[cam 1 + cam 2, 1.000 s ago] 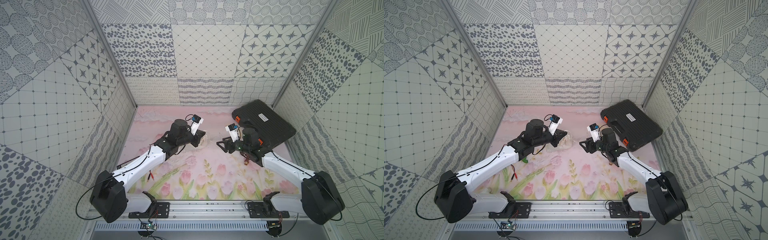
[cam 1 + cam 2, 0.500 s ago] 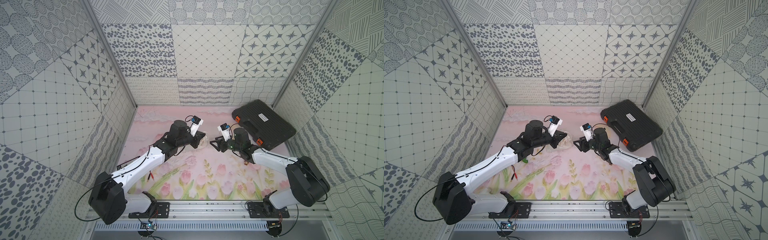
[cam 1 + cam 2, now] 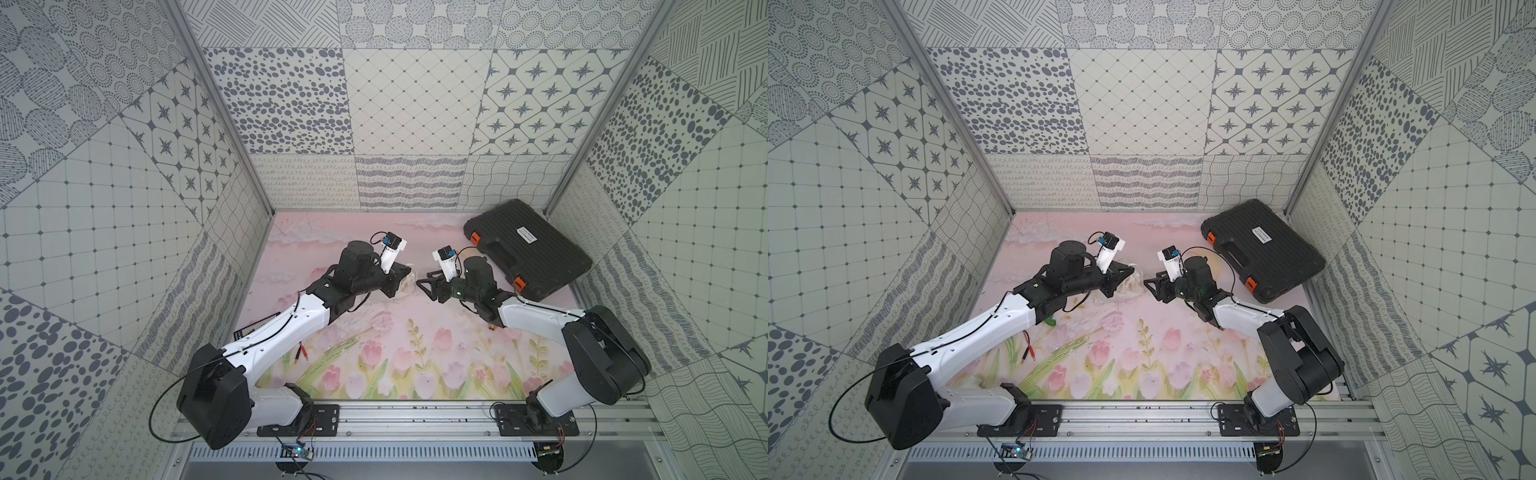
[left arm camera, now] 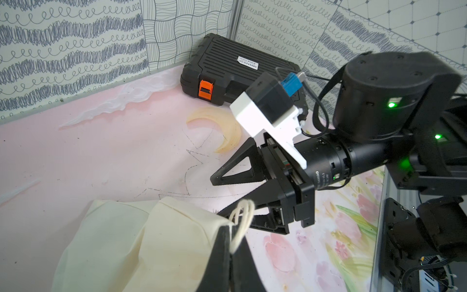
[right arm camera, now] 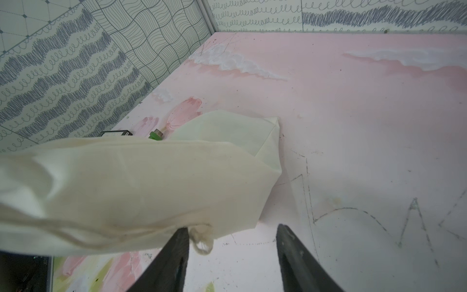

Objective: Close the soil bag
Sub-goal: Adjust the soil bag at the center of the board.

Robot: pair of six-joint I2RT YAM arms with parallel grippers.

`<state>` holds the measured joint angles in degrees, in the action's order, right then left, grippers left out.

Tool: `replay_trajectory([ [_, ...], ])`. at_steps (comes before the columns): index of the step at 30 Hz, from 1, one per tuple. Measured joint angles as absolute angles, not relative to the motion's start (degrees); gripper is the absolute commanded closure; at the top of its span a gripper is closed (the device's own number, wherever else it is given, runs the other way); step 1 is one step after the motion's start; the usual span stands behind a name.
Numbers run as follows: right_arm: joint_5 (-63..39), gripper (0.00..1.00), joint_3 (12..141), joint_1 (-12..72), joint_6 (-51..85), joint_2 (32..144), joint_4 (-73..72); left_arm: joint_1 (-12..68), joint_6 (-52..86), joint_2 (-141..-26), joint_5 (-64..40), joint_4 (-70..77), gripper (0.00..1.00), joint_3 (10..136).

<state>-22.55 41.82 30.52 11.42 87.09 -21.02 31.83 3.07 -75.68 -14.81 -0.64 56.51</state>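
Left gripper pinches cord. Right gripper open, loop at bag neck beside one finger: centre it, close, pull right.

Two arms, both stretched inward, grippers facing each other tip to tip.
Left arm: extended high, left gripper with jaws pressed together. Right arm: elbow folded back, right gripper with jaws parted, near the left gripper, apart.

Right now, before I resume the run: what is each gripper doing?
The left gripper is shut, pinching the cord at the soil bag neck.
The right gripper is open, holding nothing, beside the bag.
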Motion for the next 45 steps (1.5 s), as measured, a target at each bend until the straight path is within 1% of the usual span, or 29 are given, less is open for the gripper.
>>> replay_trajectory([
  [6, -19.79, 0.4, 39.22, 29.02, 9.82, 82.02, -20.47, 31.83, 3.07, -75.5, -14.81, -0.64, 1.0, 56.29],
  [9, -19.25, 0.4, 38.83, 28.1, 9.67, 81.76, -20.23, 31.83, 3.07, -75.4, -14.79, -0.64, 1.0, 56.27],
  [22, -21.5, 0.4, 38.89, 29.93, 10.31, 89.32, -22.98, 31.83, 3.09, -75.35, -14.83, -0.64, 1.0, 56.25],
  [45, -29.56, 0.4, 40.49, 29.93, 14.85, 91.88, -33.32, 31.83, 3.51, -75.42, -14.96, -0.64, 1.0, 56.25],
])
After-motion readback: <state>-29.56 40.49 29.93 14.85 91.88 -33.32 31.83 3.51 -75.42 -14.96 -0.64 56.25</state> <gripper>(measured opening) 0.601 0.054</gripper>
